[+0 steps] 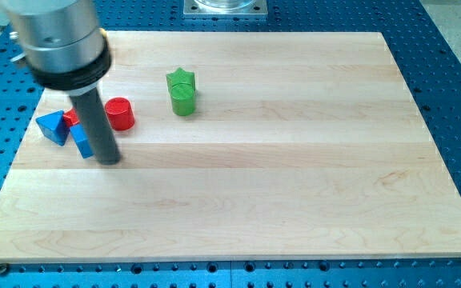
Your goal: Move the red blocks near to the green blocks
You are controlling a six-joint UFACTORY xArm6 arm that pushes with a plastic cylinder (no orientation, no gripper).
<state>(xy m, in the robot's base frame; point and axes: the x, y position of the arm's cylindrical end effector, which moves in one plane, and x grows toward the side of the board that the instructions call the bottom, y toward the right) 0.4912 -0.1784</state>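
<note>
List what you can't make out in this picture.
- Camera view: a red block behind my rod; only a sliver shows, shape unclear.
- A blue block partly covered by the rod; shape unclear.
- My tip: contact with that block cannot be told.
- The arm's upper body, cut off by the view's top.

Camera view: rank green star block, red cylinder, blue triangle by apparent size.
1. red cylinder and blue triangle: look about alike, so unranked
2. green star block. My tip sits below them.
</note>
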